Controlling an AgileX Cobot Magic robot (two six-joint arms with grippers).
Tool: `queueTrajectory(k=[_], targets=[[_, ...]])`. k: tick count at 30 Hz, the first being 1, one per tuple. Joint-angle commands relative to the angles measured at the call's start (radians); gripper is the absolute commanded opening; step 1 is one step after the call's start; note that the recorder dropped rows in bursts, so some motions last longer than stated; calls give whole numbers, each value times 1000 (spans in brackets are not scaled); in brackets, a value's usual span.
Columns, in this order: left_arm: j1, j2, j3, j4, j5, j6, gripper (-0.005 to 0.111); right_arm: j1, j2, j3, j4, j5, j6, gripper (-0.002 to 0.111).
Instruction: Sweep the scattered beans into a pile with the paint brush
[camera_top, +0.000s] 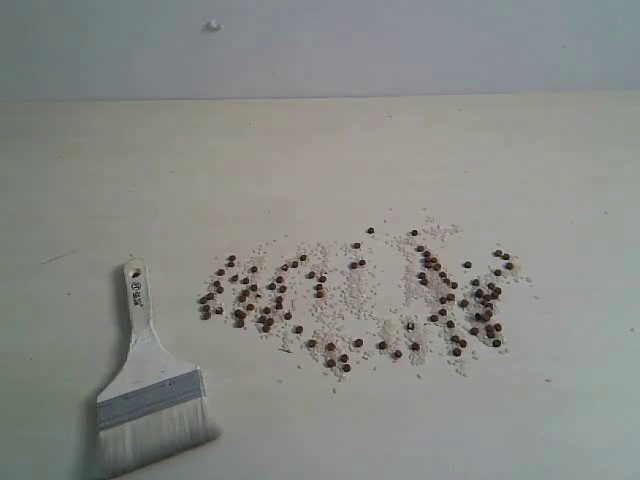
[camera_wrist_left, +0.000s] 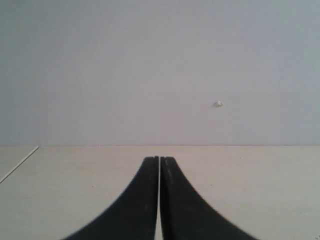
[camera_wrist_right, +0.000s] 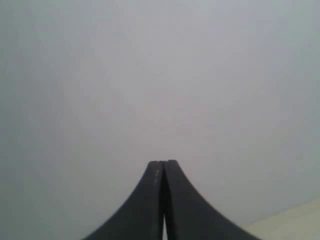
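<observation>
Exterior view shows tiny reddish-brown beans (camera_top: 318, 288) unswept and the cream-handled flat paint brush (camera_top: 148, 378) ungrasped, while both arms' jaws sit pressed together, empty.

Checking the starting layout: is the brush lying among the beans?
No, the brush lies on the table beside the beans, apart from them.

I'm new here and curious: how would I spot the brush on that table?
On the pale table, look left of the scattered dark beans. The paint brush lies flat there: cream handle, silver band, whitish bristles, the only large object.
</observation>
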Motion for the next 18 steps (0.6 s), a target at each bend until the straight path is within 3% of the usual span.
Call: queueTrajectory(k=[1,4,7,12,18], targets=[[0,3,3,-2,1,1,4,-1,258,-234,-571,58,494,0],[0,3,3,-2,1,1,4,-1,427,-394,-1039,-14,873,0],[0,3,3,-2,1,1,4,-1,584,-534,-1379,-100,1151,0],[0,3,3,-2,1,1,4,-1,775,-660,-1379,-150,1124,0],[0,3,3,-2,1,1,4,-1,921,-752,-1379,-100,924,0]])
